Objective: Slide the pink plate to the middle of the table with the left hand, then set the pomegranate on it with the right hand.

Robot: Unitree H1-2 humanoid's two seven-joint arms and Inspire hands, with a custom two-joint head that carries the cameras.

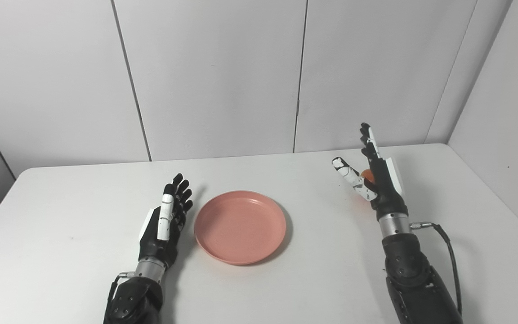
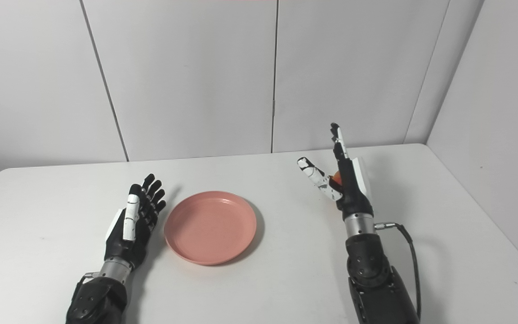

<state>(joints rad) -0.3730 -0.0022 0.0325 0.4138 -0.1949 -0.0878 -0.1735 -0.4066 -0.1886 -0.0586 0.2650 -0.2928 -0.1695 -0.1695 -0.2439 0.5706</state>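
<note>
Fingers on the left hand [image 1: 165,216] are straight and a little apart, holding nothing, with the hand standing on edge on the white counter [image 1: 61,216], palm turned toward the plate. That pose suits a sideways push, since a flat palm against a rim can shove a shallow dish without needing to grip it. Just beside it, with a thin gap showing, lies the pink plate [image 1: 240,226], empty and flat, sitting about midway across the counter, so the sliding step looks done or close to it. Further right, well apart from the plate, the right hand [image 1: 373,173] is raised with its fingers pointing up and its thumb splayed out toward the plate, so it is spread wide and clamps nothing. Behind that hand, only a small orange-red patch of the pomegranate [image 1: 367,174] shows between thumb and palm; whether the hand touches it cannot be told. A hand spread this wide probably means it is lining up to wrap around the round fruit. The likely next need is a firm enclosing grasp, because a round fruit could roll off if only nudged.
</note>
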